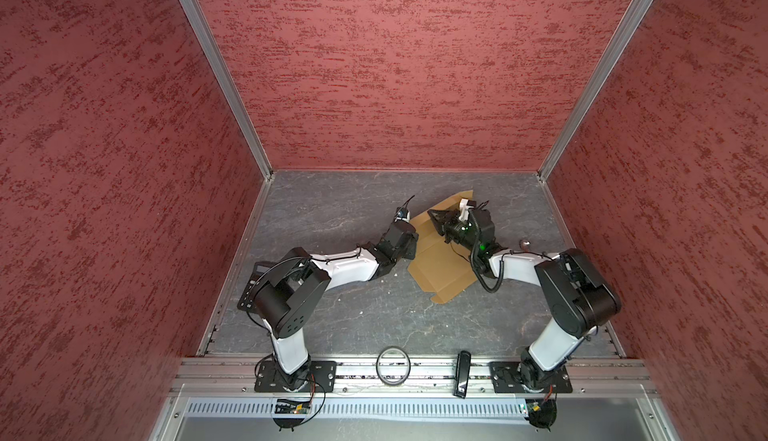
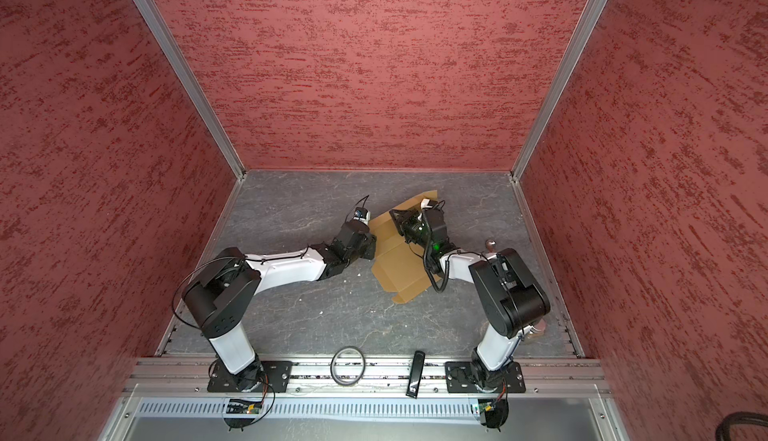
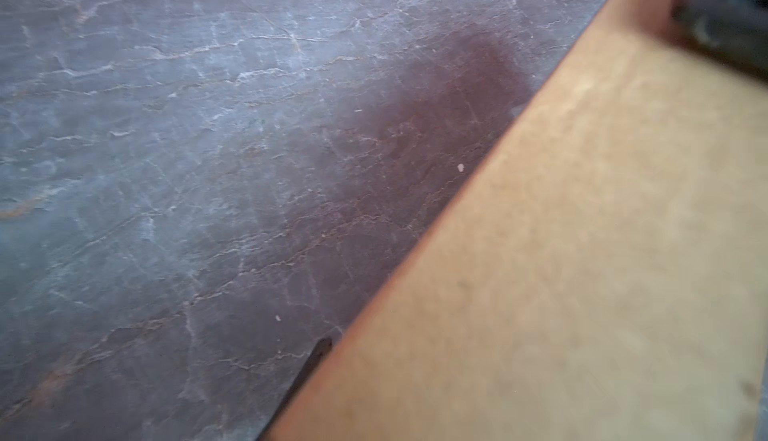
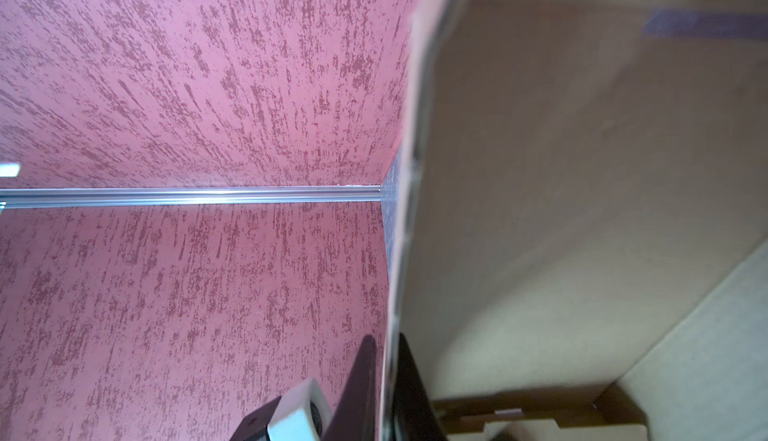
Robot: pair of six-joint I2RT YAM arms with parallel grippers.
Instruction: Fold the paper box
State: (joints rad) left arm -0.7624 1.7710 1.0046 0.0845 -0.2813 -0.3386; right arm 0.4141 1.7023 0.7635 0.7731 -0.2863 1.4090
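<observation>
Standing up the far flap of the tan corrugated-cardboard paper box (image 1: 440, 268), lying on the grey marbled tabletop (image 1: 353, 210), seems the step in hand. The right gripper (image 4: 384, 337) has its jaws clamped on that flap. The left gripper (image 1: 409, 245), at the sheet's left edge, has its jaws apart; next, the base likely needs pinning.

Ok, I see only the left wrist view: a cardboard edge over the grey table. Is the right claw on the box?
Observer: Yes. The right claw has one finger on each side of a raised flap of the paper box; whether it presses, I cannot tell.
Operator: And the rest of the box?
Observer: In both top views the near panel lies flat on the table.
Operator: Is something else in the cell?
Observer: A dark ring lies on the front rail, apart from the box.
</observation>
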